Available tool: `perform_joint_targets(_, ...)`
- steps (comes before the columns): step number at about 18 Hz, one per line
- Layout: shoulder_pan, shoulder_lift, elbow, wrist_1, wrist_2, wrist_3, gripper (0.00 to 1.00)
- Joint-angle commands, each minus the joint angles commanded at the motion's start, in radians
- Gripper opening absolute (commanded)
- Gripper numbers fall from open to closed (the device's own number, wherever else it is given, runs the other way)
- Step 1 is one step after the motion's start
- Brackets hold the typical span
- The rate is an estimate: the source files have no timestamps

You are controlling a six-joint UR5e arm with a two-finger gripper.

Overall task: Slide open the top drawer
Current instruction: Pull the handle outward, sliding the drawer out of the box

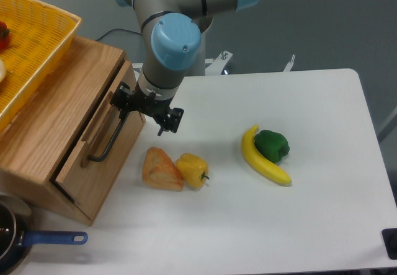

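Note:
The top drawer (118,157) is a light-oak front with a long black bar handle (107,141), set in the wooden cabinet (56,120) at the left. It stands slightly out from the cabinet, with a dark gap along its lower left edge. My gripper (146,108) hangs at the handle's upper end with its fingers spread wide. The left finger (122,96) sits against the bar's top bend and the right finger (172,120) is over the white table. Nothing is clamped between them.
A yellow plastic basket (37,33) rests on top of the cabinet. A bread piece (161,169) and a yellow pepper (192,169) lie just right of the drawer front. A banana (263,160) and a green pepper (273,144) lie mid-table. A blue-handled pan (53,238) sits at bottom left.

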Motion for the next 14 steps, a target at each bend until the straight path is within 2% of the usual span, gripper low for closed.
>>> perform_joint_targets(14, 0.034, -0.005, 0.002, -0.002, -0.021, 0.003, 1.0)
